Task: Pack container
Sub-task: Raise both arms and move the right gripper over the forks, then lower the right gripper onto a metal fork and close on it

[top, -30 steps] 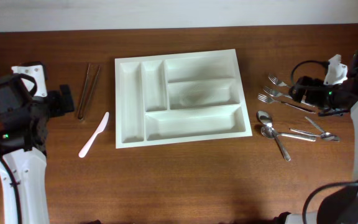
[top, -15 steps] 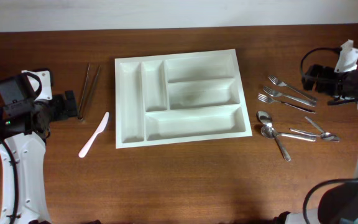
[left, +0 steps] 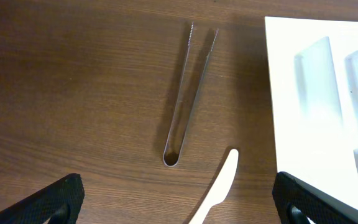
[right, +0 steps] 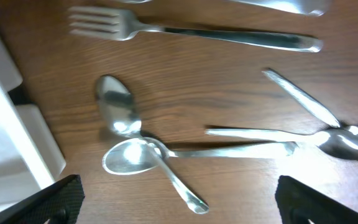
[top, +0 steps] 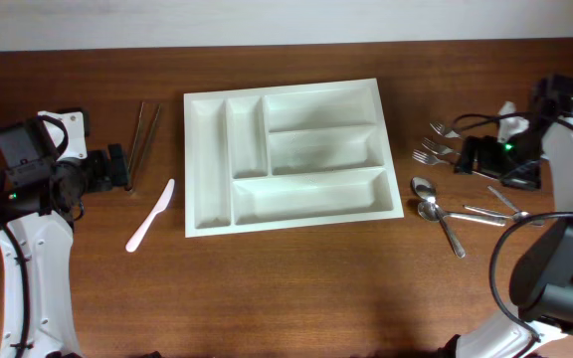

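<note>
The white container [top: 189,164] lies mid-table with its compartments bare; its edge shows in the left wrist view [left: 284,93] and the right wrist view [right: 39,146]. My left gripper [top: 117,167] hovers open left of the container, over metal tongs [top: 142,144] [left: 188,93] and a white plastic knife [top: 150,215] [left: 219,190], holding nothing [left: 179,205]. My right gripper [top: 469,155] hangs open above the forks [top: 444,149] [right: 191,34], with two large spoons [top: 434,209] [right: 120,115] in front of it and nothing between its jaws [right: 179,202].
Two smaller spoons [top: 510,211] [right: 347,140] lie crossed at the far right. The table's back edge runs just behind the container. Bare wood stretches along the front of the table.
My right arm has moved down a little over the forks. My left gripper has shifted slightly right toward the tongs. No utensil has moved.
</note>
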Tool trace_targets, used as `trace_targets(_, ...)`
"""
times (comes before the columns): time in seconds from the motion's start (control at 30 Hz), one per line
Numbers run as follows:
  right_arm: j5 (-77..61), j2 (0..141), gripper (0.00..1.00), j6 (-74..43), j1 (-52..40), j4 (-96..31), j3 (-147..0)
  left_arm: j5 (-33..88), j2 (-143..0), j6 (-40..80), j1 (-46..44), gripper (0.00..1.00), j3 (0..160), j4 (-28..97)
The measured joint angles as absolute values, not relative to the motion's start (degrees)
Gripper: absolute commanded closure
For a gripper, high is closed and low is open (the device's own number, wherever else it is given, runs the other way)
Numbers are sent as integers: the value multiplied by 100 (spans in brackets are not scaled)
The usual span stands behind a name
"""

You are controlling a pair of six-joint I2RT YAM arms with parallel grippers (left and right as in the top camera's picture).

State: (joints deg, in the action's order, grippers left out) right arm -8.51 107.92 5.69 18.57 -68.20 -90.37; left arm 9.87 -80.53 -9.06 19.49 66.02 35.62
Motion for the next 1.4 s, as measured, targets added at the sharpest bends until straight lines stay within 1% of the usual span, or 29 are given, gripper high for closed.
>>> trace_targets(0.17,-480,10936,4,652,1284,-6707,-9037,1011,-8053,-906,1949,1,6602,3559)
trace_targets(0.3,-183,11087,4,670,998,-6340,-9013,1011,-8053,-908,1949,1,6602,3562)
trace_targets(0.57,73,11098,5,792,1118,-5192,-8993,1011,-8053,-906,1949,1,6602,3562)
trace_targets(0.77,108,11227,4,661,1170,-5312,-8995,1011,-8053,-906,1949,1,6602,3562)
trace_targets(0.8,108,11264,1,600,1170,-5387,-8993,1011,-8053,-906,1949,1,6602,3562)
trace_targets(0.83,108,11295,0,561,1170,-5439,-8993,1011,-8053,-908,1949,1,6602,3562)
trace_targets(0.9,108,11336,1,537,1170,-5474,-8991,1011,-8053,-908,1949,1,6602,3562)
trace_targets(0.97,108,11345,1,716,1173,-5435,-8991,1011,-8053,-908,1949,1,6602,3562)
trace_targets(1.17,108,11345,1,1461,1339,-4672,-8993,1011,-8053,-908,1949,1,6602,3564)
trace_targets(1.33,134,11349,0,2217,1535,-4563,-8993,1011,-8053,-908,1949,1,6602,3562)
trace_targets(1.4,152,11371,6,2438,1588,-4504,-8993,1011,-8053,-908,1949,1,6602,3562)
